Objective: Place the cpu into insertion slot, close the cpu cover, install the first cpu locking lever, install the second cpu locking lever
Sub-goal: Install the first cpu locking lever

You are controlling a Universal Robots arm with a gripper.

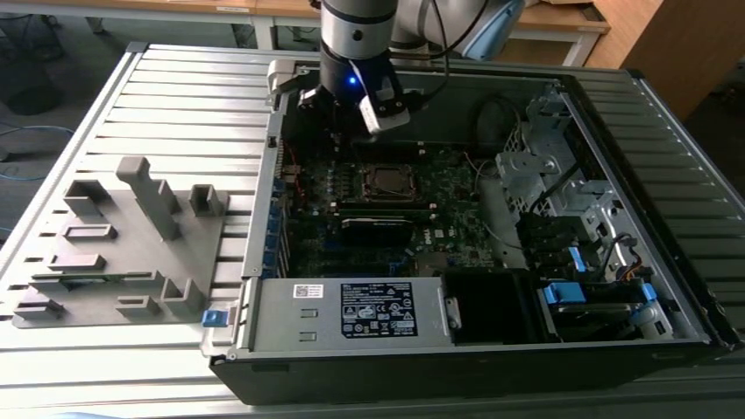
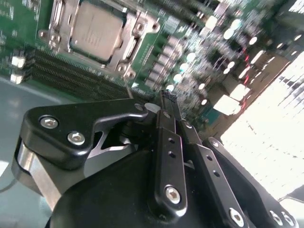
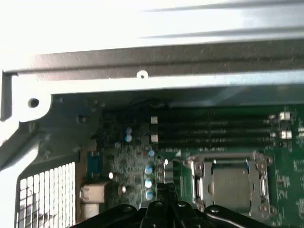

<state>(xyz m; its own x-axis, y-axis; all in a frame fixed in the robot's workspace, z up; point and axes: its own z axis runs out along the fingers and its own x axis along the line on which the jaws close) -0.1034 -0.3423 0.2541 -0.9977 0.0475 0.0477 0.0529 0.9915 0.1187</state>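
Note:
The cpu [image 2: 97, 31] [image 3: 231, 185] lies flat in the insertion slot [image 1: 385, 181], its dull grey top showing through the square opening of the cpu cover [image 2: 135, 29] [image 3: 198, 183], which lies down over it. My gripper [image 2: 166, 100] [image 3: 164, 190] hangs above the motherboard a short way off the socket, its black fingers pressed together with nothing between them. In the exterior view the gripper [image 1: 345, 112] is behind the socket and slightly toward that view's left. How the locking levers stand I cannot tell.
The open computer case [image 1: 652, 113] rests on a slatted metal table [image 1: 174, 96]. Long black memory slots [image 3: 213, 130] run beside the socket. A grey fixture block [image 1: 128, 244] sits at the exterior view's left. Drive bays and cables [image 1: 582, 253] fill the case's right side.

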